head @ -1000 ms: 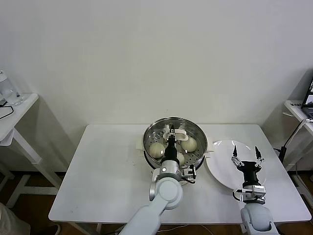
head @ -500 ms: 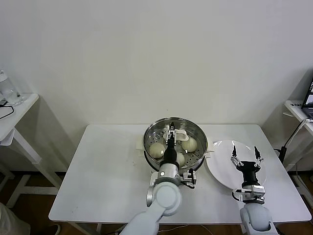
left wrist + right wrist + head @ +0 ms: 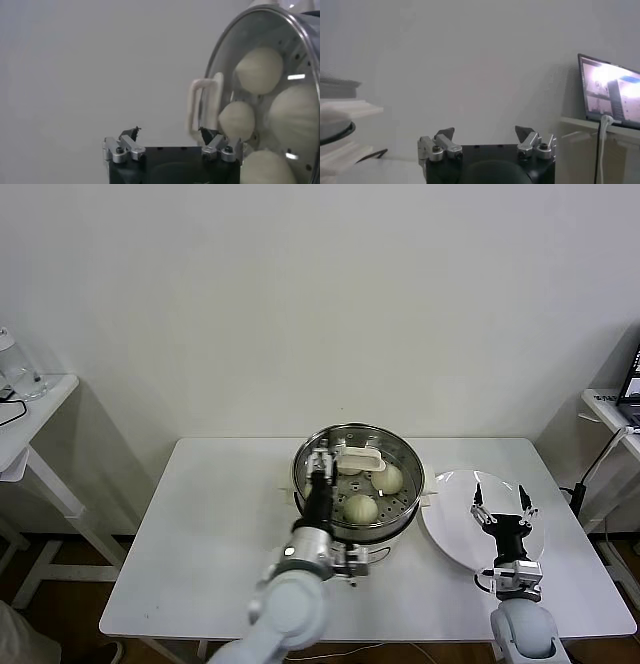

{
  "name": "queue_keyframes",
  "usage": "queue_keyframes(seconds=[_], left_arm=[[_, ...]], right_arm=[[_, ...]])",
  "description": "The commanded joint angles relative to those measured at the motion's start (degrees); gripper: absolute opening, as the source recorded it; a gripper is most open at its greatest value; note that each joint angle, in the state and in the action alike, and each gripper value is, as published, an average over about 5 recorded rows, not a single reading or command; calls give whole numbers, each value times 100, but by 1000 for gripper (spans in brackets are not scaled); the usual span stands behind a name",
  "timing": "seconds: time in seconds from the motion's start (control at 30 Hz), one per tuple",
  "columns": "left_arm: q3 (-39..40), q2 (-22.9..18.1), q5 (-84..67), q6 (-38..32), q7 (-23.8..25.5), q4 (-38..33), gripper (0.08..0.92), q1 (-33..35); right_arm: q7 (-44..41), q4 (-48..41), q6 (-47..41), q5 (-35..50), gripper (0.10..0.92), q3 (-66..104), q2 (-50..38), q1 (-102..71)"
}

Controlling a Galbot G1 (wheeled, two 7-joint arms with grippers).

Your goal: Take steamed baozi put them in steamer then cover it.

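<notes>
The steamer (image 3: 417, 484) stands at the table's middle back, with the glass cover (image 3: 360, 458) resting on it, its white handle (image 3: 204, 107) uppermost. Through the glass I see steamed baozi (image 3: 361, 508) (image 3: 260, 70) lying on the perforated tray, several in the left wrist view. My left gripper (image 3: 320, 460) (image 3: 170, 132) is open, just left of the handle over the steamer's left rim, holding nothing. My right gripper (image 3: 500, 498) (image 3: 485, 132) hovers open and empty above the white plate (image 3: 450, 529).
The plate lies right of the steamer near the table's right edge. A small side table (image 3: 35, 399) stands far left. Another table with a laptop (image 3: 610, 90) is at far right. The table's left half (image 3: 210, 524) is bare white.
My left gripper has opened and let go of the cover's handle, then drawn off to the left of it. The right arm has not moved.
</notes>
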Motion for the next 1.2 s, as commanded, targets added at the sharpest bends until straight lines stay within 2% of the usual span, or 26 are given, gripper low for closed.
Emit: queue_keyframes(seconds=[0.03, 0.13, 0.2, 0.3, 0.47, 0.6, 1.2], left_arm=[[-2395, 977, -4357, -1725, -2454, -591, 823, 1075], [-3066, 847, -6244, -2870, -2580, -6, 823, 1318], [-3370, 771, -7084, -3657, -2361, 461, 823, 1419], [-3593, 733, -7820, -4309, -1956, 998, 823, 1534], [-3748, 688, -8578, -4578, -1434, 1450, 823, 1722], [-3851, 611, -8602, -4727, -1298, 1542, 823, 1796], [-3809, 509, -7787, -5093, -1293, 1636, 823, 2015]], right_arm=[[-77, 539, -597, 914, 823, -87, -61, -244], [-107, 620, -604, 1055, 823, -63, -48, -322], [-110, 657, -599, 1094, 823, -44, -48, -374], [-115, 710, -582, 1108, 823, -17, -56, -460], [-126, 816, -572, 1133, 823, 70, -65, -632], [-139, 887, -577, 1120, 823, 130, -92, -753], [-273, 940, -538, 989, 823, 184, -137, -969]])
